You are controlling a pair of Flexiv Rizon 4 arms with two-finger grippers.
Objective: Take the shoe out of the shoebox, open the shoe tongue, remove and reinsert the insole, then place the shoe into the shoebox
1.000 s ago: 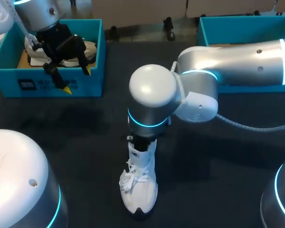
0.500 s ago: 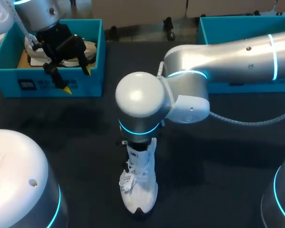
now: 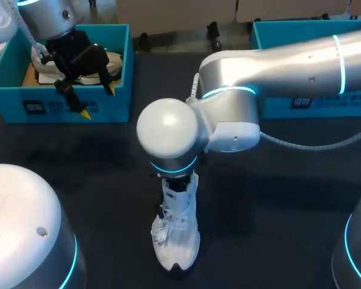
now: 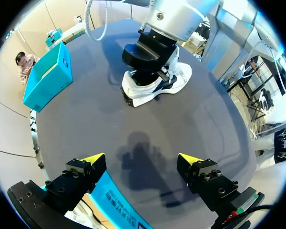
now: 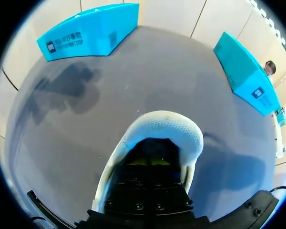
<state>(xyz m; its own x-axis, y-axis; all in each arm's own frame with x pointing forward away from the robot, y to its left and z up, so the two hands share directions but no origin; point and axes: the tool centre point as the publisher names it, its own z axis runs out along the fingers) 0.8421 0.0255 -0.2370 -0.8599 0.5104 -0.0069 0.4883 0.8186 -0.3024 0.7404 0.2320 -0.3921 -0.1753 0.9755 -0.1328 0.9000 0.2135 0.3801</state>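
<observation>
Left fingers [image 4: 93, 160] apart over the shoebox [image 3: 117, 90]; right fingers [image 5: 139, 162] inside the white shoe [image 3: 179, 241], closed.

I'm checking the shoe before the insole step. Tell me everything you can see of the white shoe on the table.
The shoe is a white sneaker with a mesh-like upper, loosely tied white laces, dark lining and dark trim at the toe. It stands upright on its sole on the dark table, toe toward the robot. The right end effector is down inside its opening; whether it grips anything there is hidden. Nothing else touches it.
</observation>
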